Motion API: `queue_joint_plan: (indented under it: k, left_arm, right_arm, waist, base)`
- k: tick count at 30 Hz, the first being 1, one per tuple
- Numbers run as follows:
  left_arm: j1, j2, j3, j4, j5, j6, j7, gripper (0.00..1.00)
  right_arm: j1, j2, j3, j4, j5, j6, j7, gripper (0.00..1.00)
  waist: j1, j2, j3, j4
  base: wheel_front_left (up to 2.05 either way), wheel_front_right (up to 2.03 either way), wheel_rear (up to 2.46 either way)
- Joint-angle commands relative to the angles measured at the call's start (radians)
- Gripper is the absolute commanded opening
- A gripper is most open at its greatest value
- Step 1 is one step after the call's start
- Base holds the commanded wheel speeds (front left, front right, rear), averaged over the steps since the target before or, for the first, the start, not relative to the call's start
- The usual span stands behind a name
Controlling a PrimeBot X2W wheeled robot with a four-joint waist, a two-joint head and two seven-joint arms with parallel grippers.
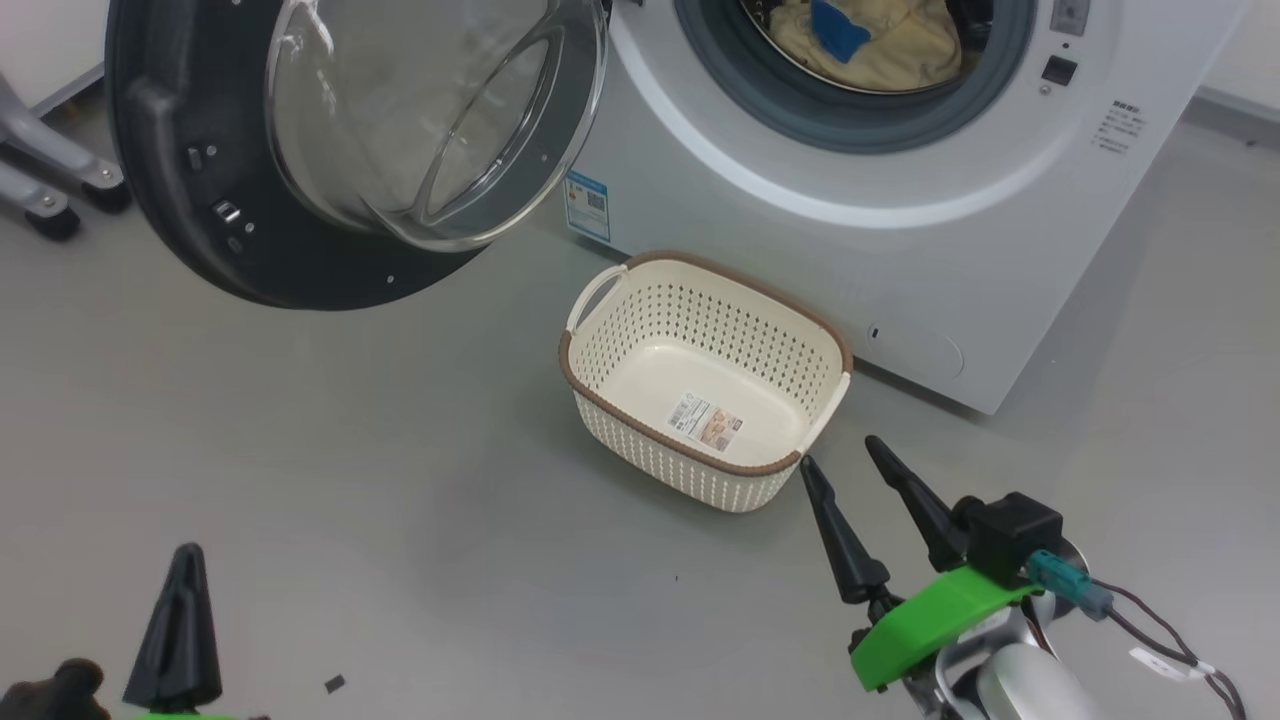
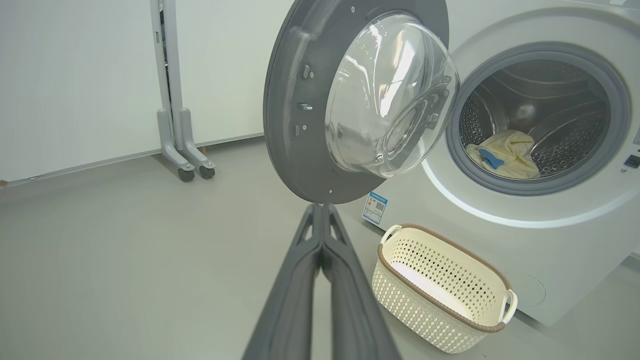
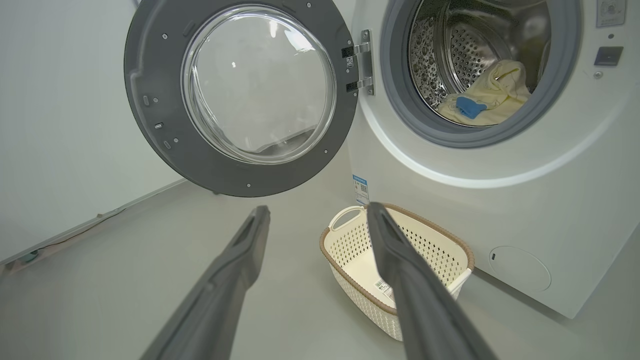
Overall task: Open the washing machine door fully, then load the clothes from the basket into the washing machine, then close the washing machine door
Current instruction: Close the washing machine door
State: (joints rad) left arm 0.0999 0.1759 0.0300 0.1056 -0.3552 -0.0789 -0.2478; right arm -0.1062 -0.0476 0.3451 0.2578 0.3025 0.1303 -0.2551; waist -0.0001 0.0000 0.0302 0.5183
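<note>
Two grippers low in the head view, both above the grey floor (image 1: pixel 350 450).

Left gripper (image 1: pixel 187 556), at the near left: fingers pressed together tip to tip, pinching nothing. In the left wrist view, closed tips pointing at the lower rim of the door (image 1: pixel 430 110), apart from it.

Right gripper (image 1: pixel 840 452), at the near right: fingers spread wide, holding nothing. Tips close by the near right corner of the basket (image 1: pixel 690 320); contact impossible to tell.

Basket upright on the floor, just beside the front of the washer (image 1: pixel 800 250), below and slightly left of the drum mouth. Label (image 1: pixel 705 421) uncovered on its bottom; one white handle (image 1: pixel 597 298) at its left end.

Door swung wide to the left on its hinge (image 3: pixel 364 62), clear of the floor, with dark inner rim and bulging glass bowl facing outward.

Clothes (image 1: pixel 870 40): one pale yellow bundle with a blue patch (image 1: pixel 838 28), lying low in the perforated drum (image 3: pixel 450 45), just behind the grey gasket (image 1: pixel 860 120).

Sticker (image 1: pixel 587 205), blue-edged, low on the washer's left front corner, between door and basket.

Wheeled stand (image 2: pixel 180 125) against the far wall, well left of the door.

One small dark scrap (image 1: pixel 334 684) on the floor, near the left gripper.
</note>
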Motion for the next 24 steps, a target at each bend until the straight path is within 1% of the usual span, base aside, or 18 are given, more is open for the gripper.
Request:
queue_joint_plan:
  k: [1,5,9,13,18,22,23,24]
  left_arm:
    - [-0.066,0.007,0.060,-0.040,-0.012,-0.004,-0.014,0.00]
    - [-0.090,0.009,0.113,-0.047,-0.037,-0.015,-0.014,0.00]
    - [-0.137,0.043,0.190,-0.040,-0.092,-0.032,-0.014,0.00]
    - [-0.201,0.122,0.292,-0.019,-0.160,-0.043,-0.014,0.00]
    - [-0.314,0.264,0.408,0.054,-0.279,-0.050,-0.014,0.00]
    - [-0.409,0.391,0.435,0.142,-0.403,-0.051,-0.014,0.00]
    - [-0.409,0.391,0.435,0.142,-0.403,-0.051,-0.014,0.00]
    - [-0.435,0.419,0.440,0.171,-0.441,-0.051,-0.014,0.00]
  right_arm:
    - [-0.035,-0.003,0.012,-0.035,-0.016,0.000,-0.007,1.00]
    - [-0.038,-0.003,0.001,-0.032,-0.046,0.000,-0.007,1.00]
    - [-0.039,-0.003,-0.017,-0.031,-0.082,0.000,-0.007,1.00]
    - [-0.052,-0.003,-0.021,-0.030,-0.117,0.000,-0.007,1.00]
    - [-0.084,-0.003,-0.020,-0.022,-0.156,0.000,-0.005,1.00]
    - [-0.110,-0.003,-0.029,-0.024,-0.180,0.000,0.003,1.00]
    - [-0.110,-0.003,-0.029,-0.024,-0.180,0.000,0.003,1.00]
    - [-0.115,-0.003,-0.031,-0.026,-0.185,0.000,0.005,1.00]
  waist:
    - [0.0001,0.0000,0.027,0.004]
    - [0.0001,0.0000,0.073,0.008]
    - [0.0001,0.0000,0.122,0.011]
    - [0.0001,0.0000,0.180,-0.008]
    - [0.0001,0.0000,0.249,-0.039]
    - [0.0001,0.0000,0.296,-0.062]
    - [0.0001,0.0000,0.296,-0.062]
    - [0.0001,0.0000,0.306,-0.067]
  base:
    - [0.00,0.00,0.00]
    - [0.00,0.00,0.00]
    - [0.00,0.00,0.00]
    - [0.00,0.00,0.00]
    - [0.00,0.00,0.00]
    - [0.00,0.00,0.00]
    - [0.00,0.00,0.00]
    - [0.00,0.00,0.00]
